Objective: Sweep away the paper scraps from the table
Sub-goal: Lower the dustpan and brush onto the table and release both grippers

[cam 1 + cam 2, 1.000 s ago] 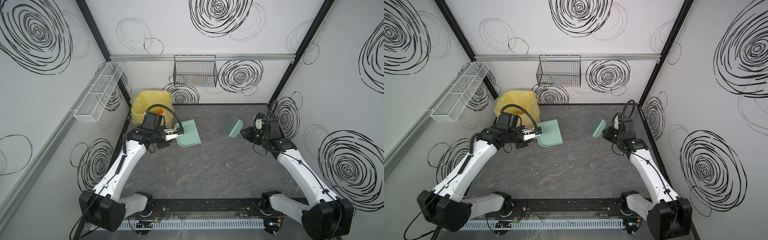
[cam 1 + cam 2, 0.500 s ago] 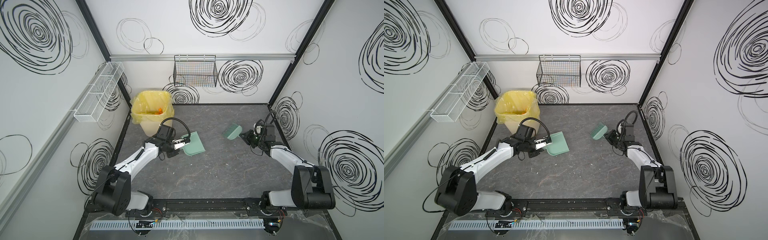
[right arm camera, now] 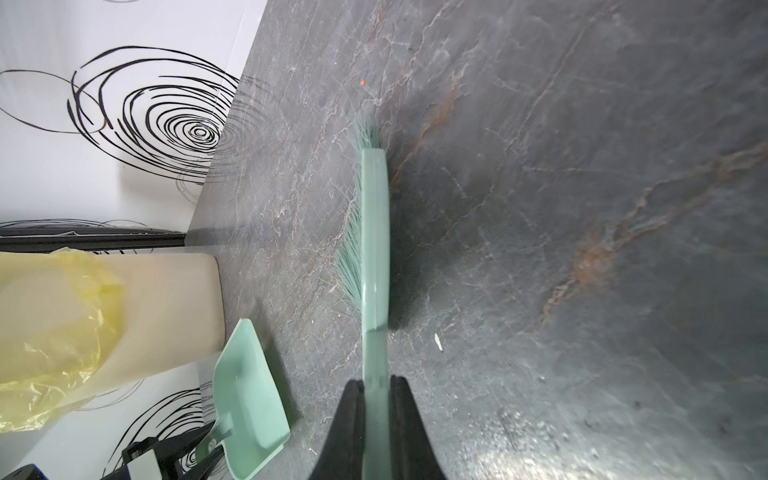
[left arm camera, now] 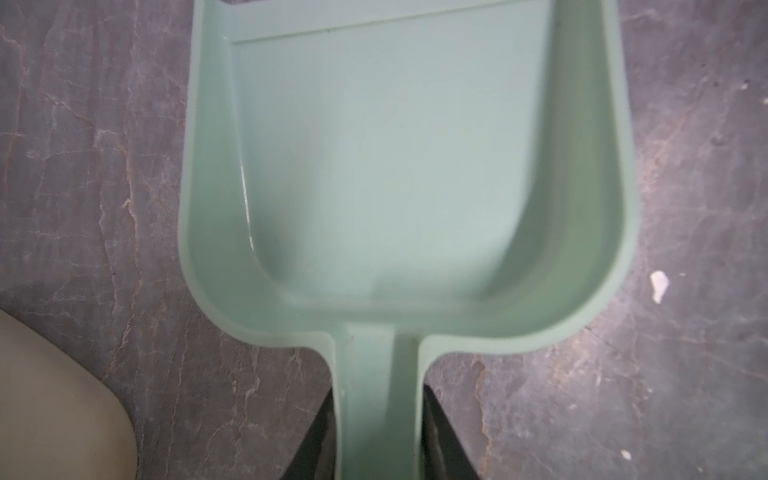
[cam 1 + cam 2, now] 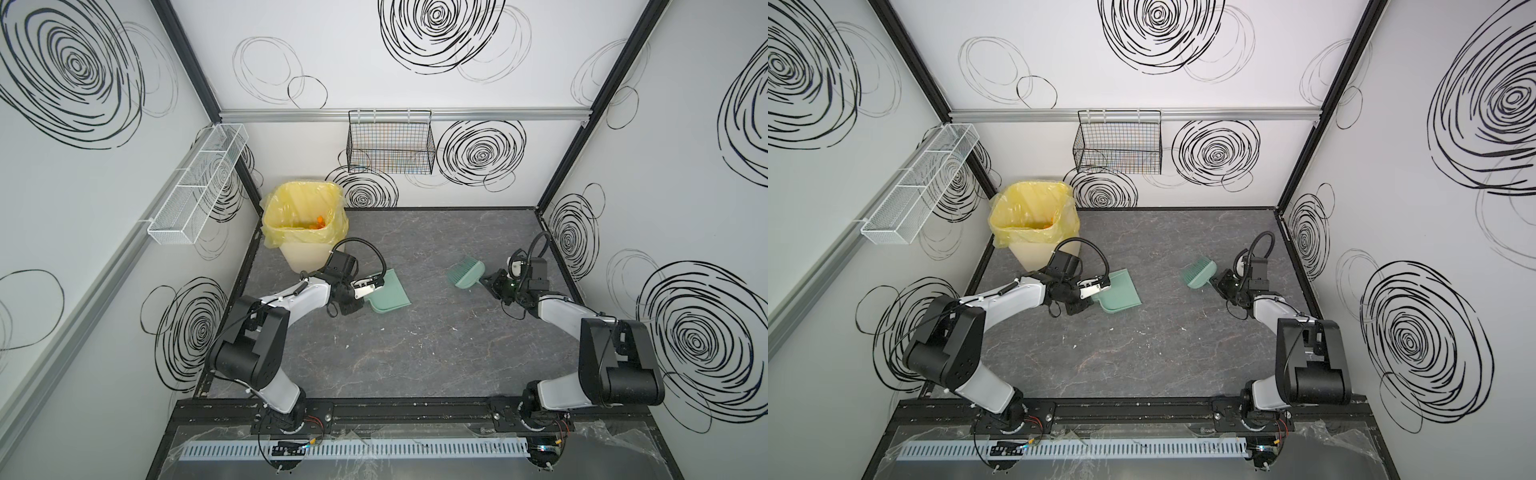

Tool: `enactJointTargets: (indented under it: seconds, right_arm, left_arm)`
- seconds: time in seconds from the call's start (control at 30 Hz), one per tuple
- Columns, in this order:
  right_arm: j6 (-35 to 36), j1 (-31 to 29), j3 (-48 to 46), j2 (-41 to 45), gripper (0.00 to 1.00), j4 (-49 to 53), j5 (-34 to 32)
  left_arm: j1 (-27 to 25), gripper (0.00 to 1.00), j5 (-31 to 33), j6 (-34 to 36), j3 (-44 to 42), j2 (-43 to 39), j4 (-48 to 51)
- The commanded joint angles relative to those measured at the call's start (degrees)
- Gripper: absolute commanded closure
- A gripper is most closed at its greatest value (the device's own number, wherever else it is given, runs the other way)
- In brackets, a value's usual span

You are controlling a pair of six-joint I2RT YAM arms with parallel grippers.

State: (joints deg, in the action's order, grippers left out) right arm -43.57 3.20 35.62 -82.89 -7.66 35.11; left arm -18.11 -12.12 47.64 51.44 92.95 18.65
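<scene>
My left gripper [image 5: 369,287] is clamped on the handle of the green dustpan [image 5: 391,294], a little left of the centre in both top views. In the left wrist view my two black fingers [image 4: 316,440] press this handle from both sides, and the dustpan [image 4: 382,166] is empty inside. It lies low over the dark surface [image 5: 415,357] with its open mouth toward the right. I cannot tell if it really touches. Near it, toward the upper left, stands the cream bin [image 5: 303,257] with a yellow bag.

The paper scraps [image 5: 318,220] that I can see are inside this bin: some orange pieces deep in the bag, visible in both top views [image 5: 1045,226]. Lilac pieces I cannot make out. On the surface itself I find only one very small orange speck [image 3: 362,82] beyond the brush tip, and a few pale flecks [image 4: 658,286] beside the dustpan.

My right gripper [image 5: 491,282] is closed tight on the handle of the green brush [image 5: 466,274], right of the centre and well apart from the dustpan. In the right wrist view the brush [image 3: 374,249] shows its thin edge, the bristles spread to the left. If the bristles touch the surface, I cannot say.
</scene>
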Motion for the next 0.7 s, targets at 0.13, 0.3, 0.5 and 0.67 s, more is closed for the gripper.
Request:
enactJointTargets:
  seconds: [0.13,0.3,0.5,0.67]
  right_arm:
    - [1.65,0.31,-2.78,-1.13,0.86,1.6,-2.07]
    - [1.95,0.31,-3.45,-0.69,0.8,2.33,-3.18]
    - [2.84,0.34,-3.88,-0.76,0.7,3.91,-4.39]
    - [3.65,0.4,-4.31,-0.14,0.54,5.6,-5.75]
  left_arm:
    - [-1.19,0.72,-2.29,-1.36,1.91,1.09,-1.49]
    - [-2.33,0.6,-2.37,-2.01,2.34,1.7,-1.47]
    - [-3.35,0.49,-2.63,-2.76,2.87,1.89,-1.09]
    - [-3.6,0.4,-3.3,-3.16,2.7,-0.02,-0.42]
